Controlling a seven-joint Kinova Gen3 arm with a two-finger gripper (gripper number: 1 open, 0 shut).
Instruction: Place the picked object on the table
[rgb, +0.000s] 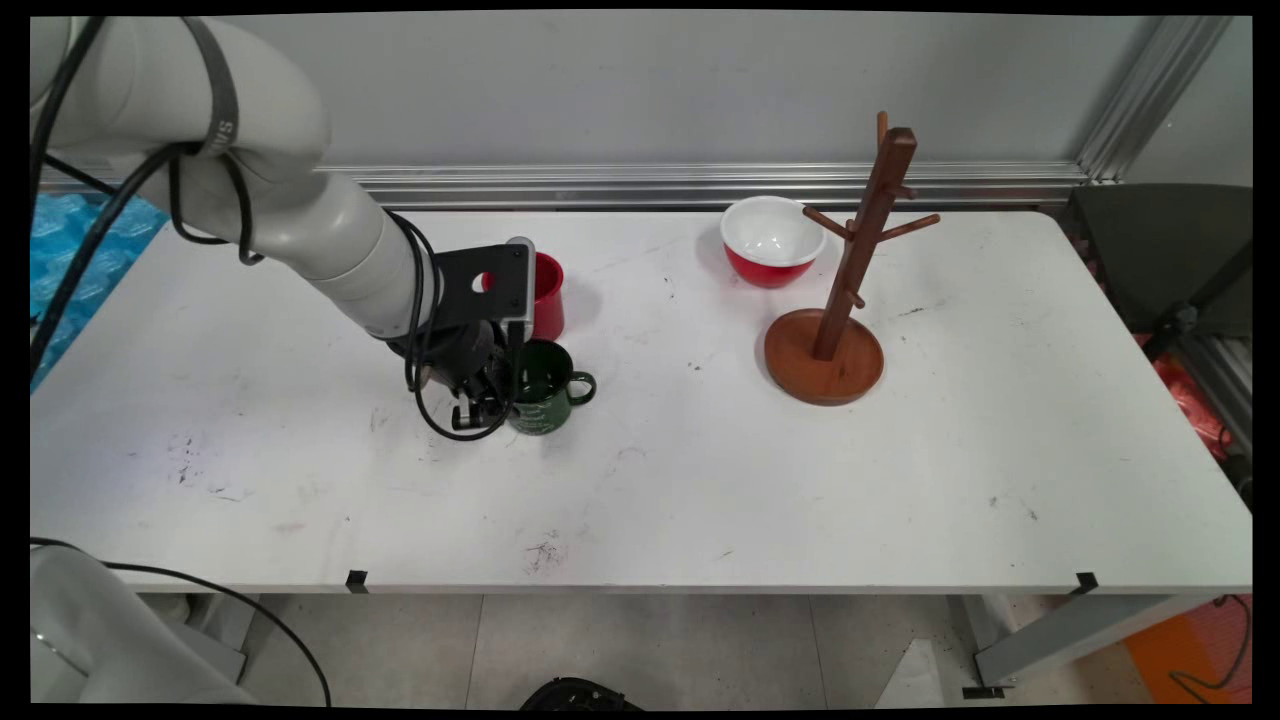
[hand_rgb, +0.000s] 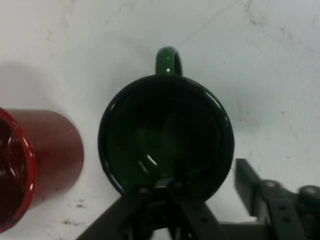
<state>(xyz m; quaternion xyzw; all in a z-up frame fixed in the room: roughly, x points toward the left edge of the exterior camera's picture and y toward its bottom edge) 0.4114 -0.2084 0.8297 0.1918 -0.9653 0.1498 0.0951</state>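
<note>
Where the arm reaches down at the table's (rgb: 700, 480) left middle, its jaws are clenched on the rim of the green mug (rgb: 543, 392), one finger inside the cup. The mug stands upright on the table, its handle pointing right. Just behind it stands a red cup (rgb: 546, 295). Farther right are a wooden mug tree (rgb: 835, 330) and, beyond it, a red bowl (rgb: 771, 240).

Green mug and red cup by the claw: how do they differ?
The green mug has a loop handle showing; the red cup shows none. The claw straddles the green mug's rim, one finger inside, while the red cup stands untouched beside it. In the main view, the red cup is farther back. Both stand upright and look empty.
</note>
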